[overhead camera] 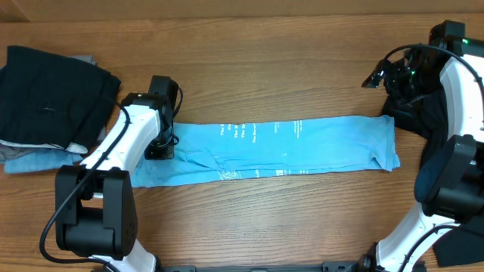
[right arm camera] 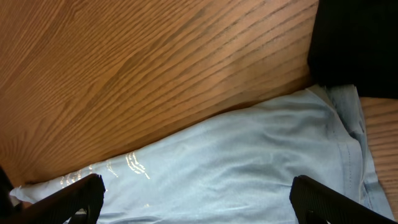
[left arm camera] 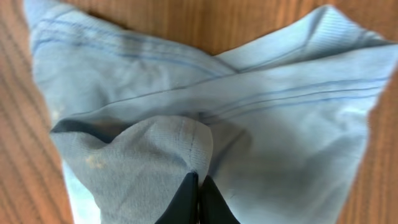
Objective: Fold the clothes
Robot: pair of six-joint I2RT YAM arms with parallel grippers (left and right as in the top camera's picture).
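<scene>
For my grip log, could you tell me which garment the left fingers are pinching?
The light-blue T-shirt, the long strip mid-table; the folded pile and the black garment lie at the sides, ungripped.

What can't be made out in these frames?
Overhead: lettering on the shirt, too small to read.
Left wrist: left hand, mostly cut off by the bottom edge.
Overhead: the spot it pinches, hidden under its own wrist.
Right wrist: black cloth, cut off at the top-right corner.
Overhead: pile's lower layers, covered by the black top one.
</scene>
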